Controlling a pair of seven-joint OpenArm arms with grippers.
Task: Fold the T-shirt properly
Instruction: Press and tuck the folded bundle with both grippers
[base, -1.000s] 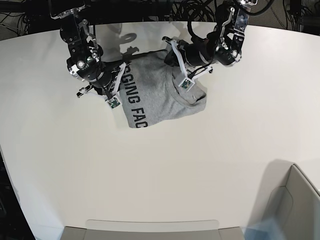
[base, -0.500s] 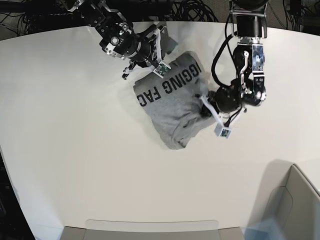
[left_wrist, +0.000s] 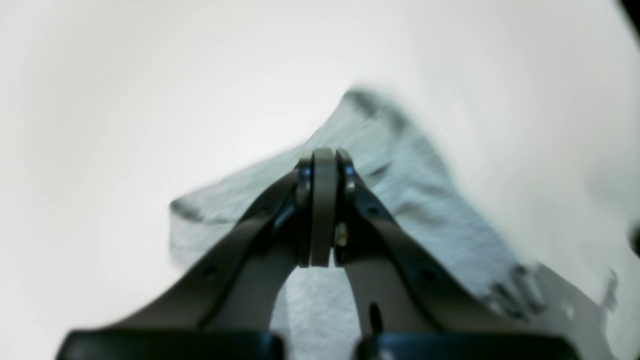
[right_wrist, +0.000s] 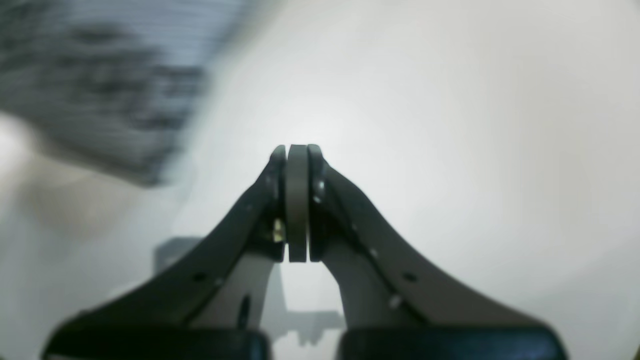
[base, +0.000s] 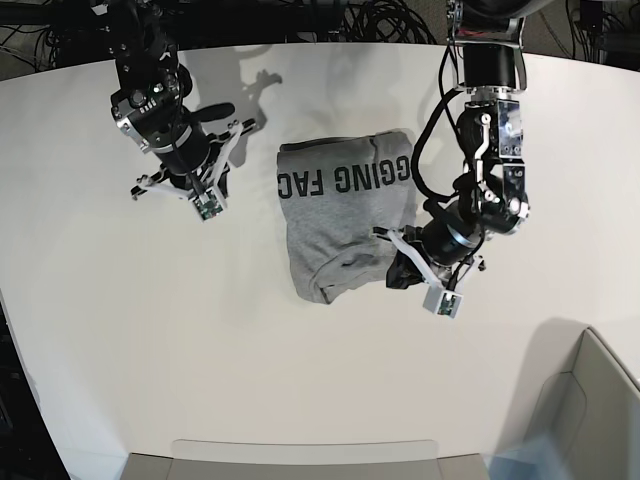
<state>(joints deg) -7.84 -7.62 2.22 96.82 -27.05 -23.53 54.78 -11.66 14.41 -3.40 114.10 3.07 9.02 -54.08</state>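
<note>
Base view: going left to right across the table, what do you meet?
Right gripper, shut and off the cloth → folded grey T-shirt, lettering up → left gripper, shut, at the shirt's right edge → grey box corner at the far right.

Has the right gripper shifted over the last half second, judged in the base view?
Yes. The right gripper has swung away from the table's far edge toward its left side, leaving the T-shirt it was touching.

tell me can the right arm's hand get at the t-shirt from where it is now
Probably yes. The right hand sits shut beside the T-shirt with only bare table between them, nothing blocking. The left hand is at the shirt's right edge.
</note>
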